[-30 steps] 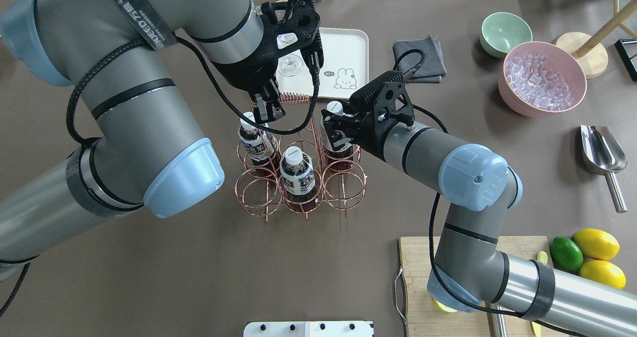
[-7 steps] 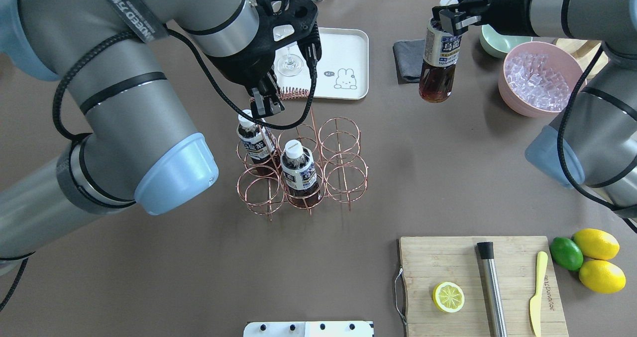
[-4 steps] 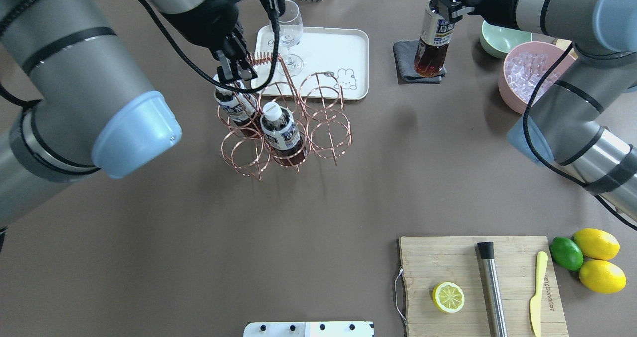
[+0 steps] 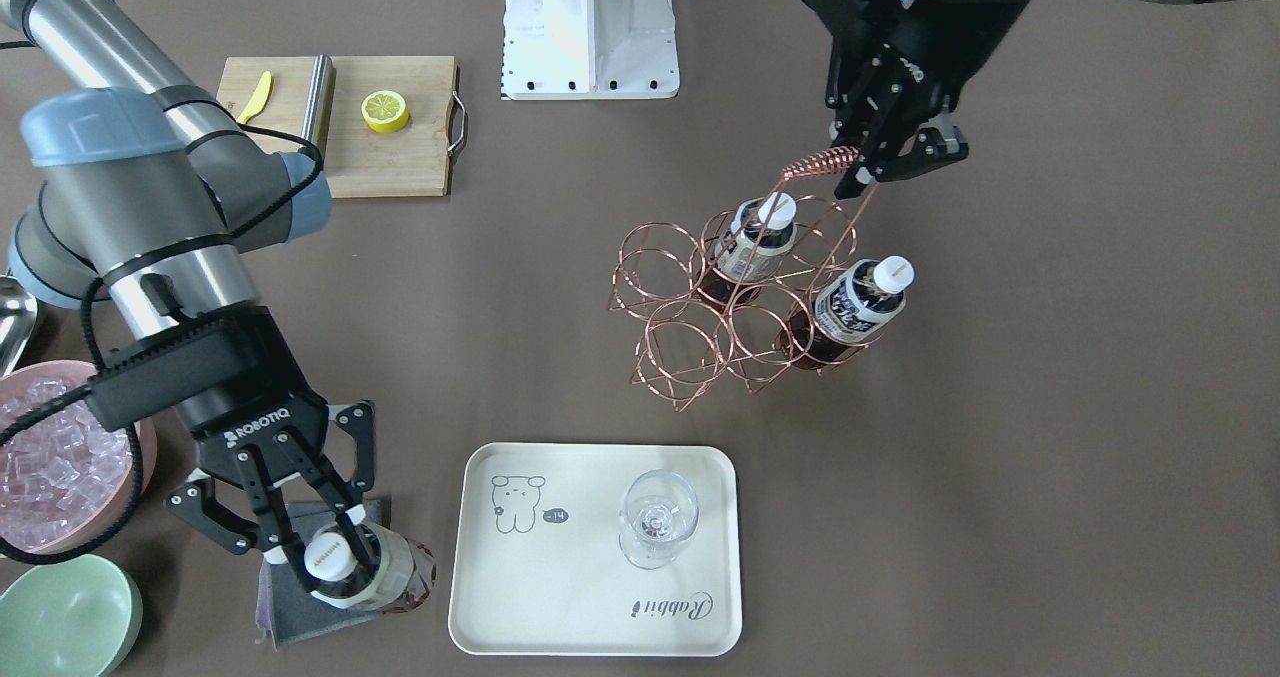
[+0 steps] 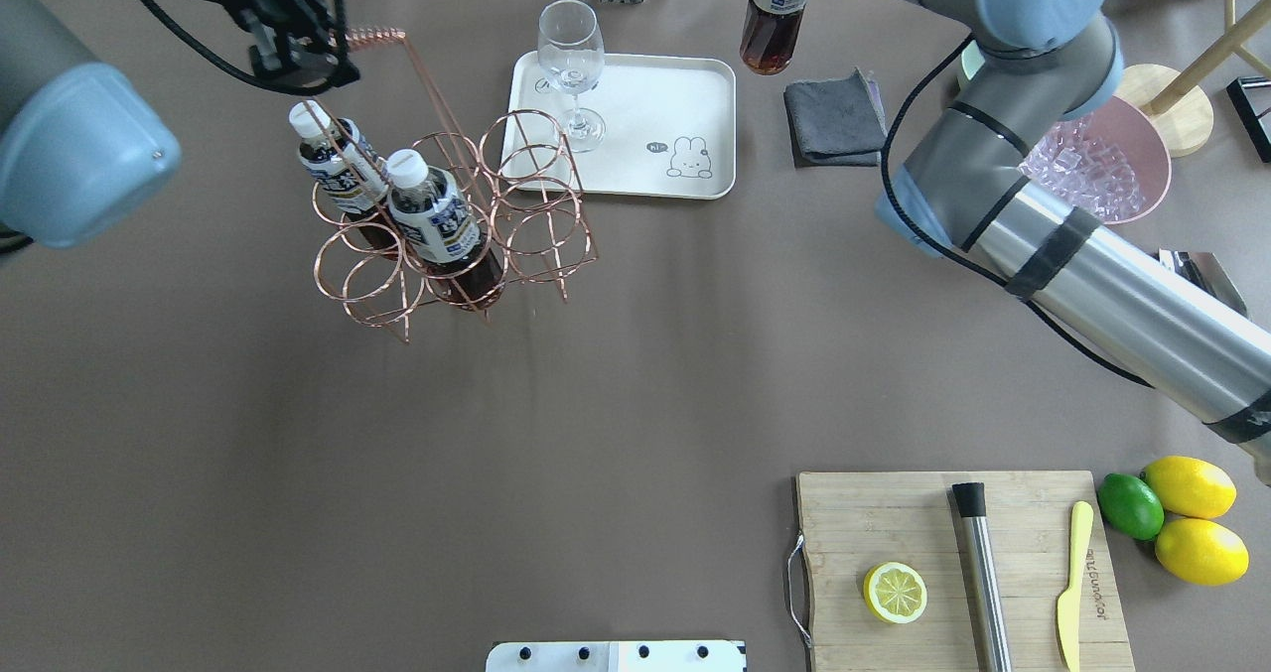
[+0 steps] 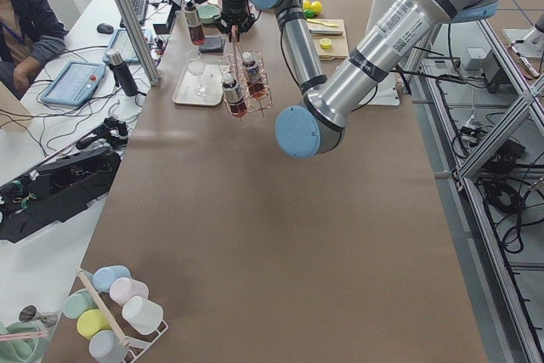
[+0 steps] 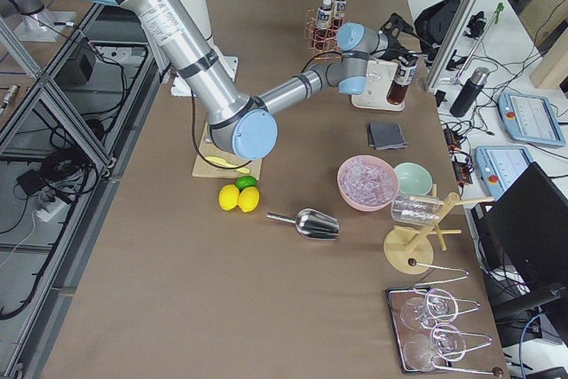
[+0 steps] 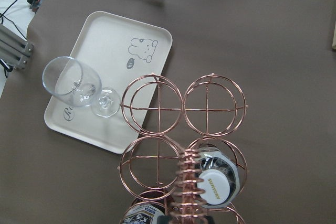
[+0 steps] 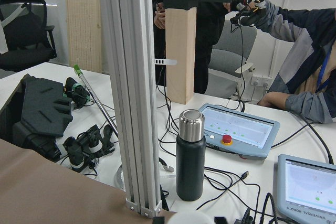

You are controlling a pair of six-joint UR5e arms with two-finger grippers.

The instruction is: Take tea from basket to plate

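My right gripper (image 4: 322,545) is shut on the neck of a tea bottle (image 4: 385,577) with a white cap. It holds the bottle upright above the grey cloth, just beside the cream plate (image 4: 560,597). The overhead view shows this bottle (image 5: 773,27) high, between the cloth and the plate (image 5: 685,96). My left gripper (image 4: 862,169) is shut on the coiled handle (image 5: 372,35) of the copper basket (image 5: 526,225). The basket hangs tilted and holds two more tea bottles (image 5: 333,161) (image 5: 437,225). The left wrist view shows the rings (image 8: 157,106) and one cap (image 8: 212,184).
A wine glass (image 5: 571,67) stands on the plate's left half in the overhead view. A grey cloth (image 5: 834,116) lies right of the plate. A pink bowl of ice (image 4: 145,457) and a mint bowl (image 4: 60,617) are near the right arm. A cutting board (image 5: 874,513) is at the front right.
My right gripper has lifted one tea bottle out of the basket and carried it from over the cloth toward the plate. My left gripper has moved the basket leftward by its handle.
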